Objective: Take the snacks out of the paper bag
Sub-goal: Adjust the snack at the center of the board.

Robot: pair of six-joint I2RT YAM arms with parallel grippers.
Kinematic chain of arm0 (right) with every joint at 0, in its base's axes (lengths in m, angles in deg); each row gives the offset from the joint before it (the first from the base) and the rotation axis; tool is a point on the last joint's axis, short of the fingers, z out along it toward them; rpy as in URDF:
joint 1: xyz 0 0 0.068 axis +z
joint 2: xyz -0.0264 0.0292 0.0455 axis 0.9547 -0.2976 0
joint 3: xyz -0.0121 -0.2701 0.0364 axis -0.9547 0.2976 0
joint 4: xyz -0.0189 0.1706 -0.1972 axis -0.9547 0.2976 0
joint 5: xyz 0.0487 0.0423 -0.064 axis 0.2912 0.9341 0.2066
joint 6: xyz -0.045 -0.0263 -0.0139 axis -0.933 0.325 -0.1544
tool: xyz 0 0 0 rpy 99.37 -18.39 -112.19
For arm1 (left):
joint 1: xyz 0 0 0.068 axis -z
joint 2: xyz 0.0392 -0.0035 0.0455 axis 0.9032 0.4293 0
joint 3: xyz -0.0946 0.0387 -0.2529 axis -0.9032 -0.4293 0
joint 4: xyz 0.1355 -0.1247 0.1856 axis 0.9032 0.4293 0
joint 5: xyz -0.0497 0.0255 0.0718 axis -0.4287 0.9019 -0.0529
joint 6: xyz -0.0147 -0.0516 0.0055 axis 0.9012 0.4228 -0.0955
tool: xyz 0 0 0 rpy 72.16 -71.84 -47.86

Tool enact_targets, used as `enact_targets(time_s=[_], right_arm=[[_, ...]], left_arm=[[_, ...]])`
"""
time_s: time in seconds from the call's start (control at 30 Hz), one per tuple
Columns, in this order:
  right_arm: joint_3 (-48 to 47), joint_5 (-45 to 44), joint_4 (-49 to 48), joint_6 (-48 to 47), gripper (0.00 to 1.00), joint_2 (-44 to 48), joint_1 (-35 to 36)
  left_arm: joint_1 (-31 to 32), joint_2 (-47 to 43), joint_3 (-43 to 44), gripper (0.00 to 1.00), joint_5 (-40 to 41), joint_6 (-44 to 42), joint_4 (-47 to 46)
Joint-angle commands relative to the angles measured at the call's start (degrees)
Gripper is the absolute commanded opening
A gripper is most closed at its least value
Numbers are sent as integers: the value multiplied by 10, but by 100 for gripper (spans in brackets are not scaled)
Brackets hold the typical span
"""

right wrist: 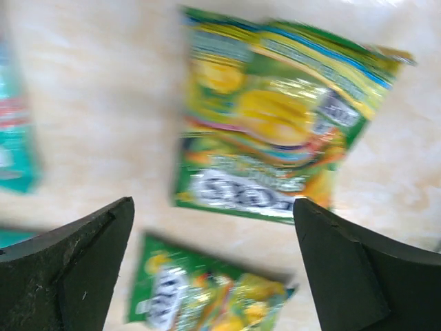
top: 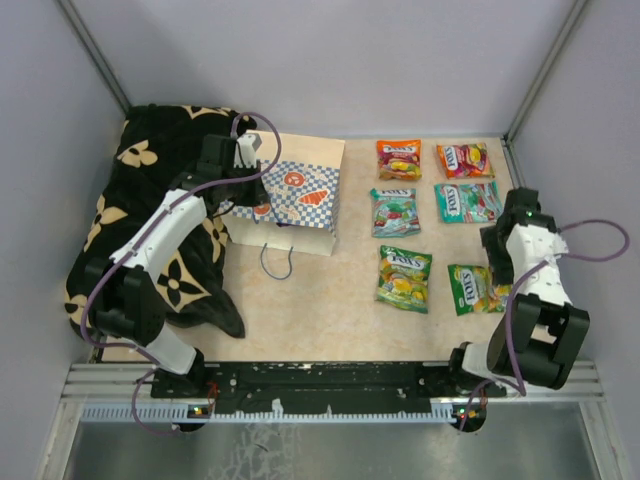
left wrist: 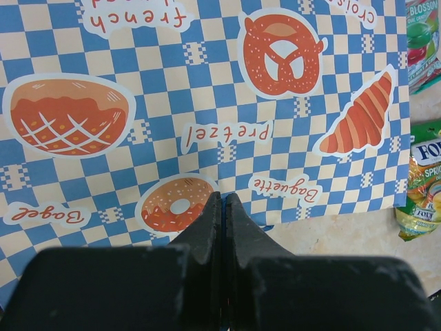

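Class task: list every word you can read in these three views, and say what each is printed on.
"pretzel": paper bag, upside down.
"Baguette": same bag.
"Bagel": same bag.
"french": same bag.
"crois...": same bag, cut off.
"BLOSSO...": top-right packet, cut off.
"FO...": green packet, cut off.
"FOX'S": packets in the top view.
Right wrist view: packet print unreadable.

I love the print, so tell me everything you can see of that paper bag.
The paper bag lies on the table with its upper side lifted open, cream paper with a blue-white checkered band printed with orange-red pretzel, croissant, bagel and doughnut pictures. A thin blue cord handle loops toward the near edge. Its left side meets the black flowered cloth, and the shut left pincer holds the bag's upper handle.
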State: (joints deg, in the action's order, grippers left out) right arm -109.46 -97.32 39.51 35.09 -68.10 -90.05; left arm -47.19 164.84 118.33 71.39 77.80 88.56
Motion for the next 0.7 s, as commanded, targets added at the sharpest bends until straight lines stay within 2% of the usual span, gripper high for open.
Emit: enact_targets(time_s=[0.0,0.2,0.5,0.67], right_arm=[[-145,-9,37,0,99,5,1],[-293,25,49,15,99,-122,1],[-452,110,-20,10,99,-343,24],[-573,114,18,27,99,-475,29]], left_arm=[[3,-18,-2,0,5,6,-7],[3,-14,-4,0,4,7,-8],[3,-5,-3,0,8,5,-11],[3,18,2,0,10,3,-15]])
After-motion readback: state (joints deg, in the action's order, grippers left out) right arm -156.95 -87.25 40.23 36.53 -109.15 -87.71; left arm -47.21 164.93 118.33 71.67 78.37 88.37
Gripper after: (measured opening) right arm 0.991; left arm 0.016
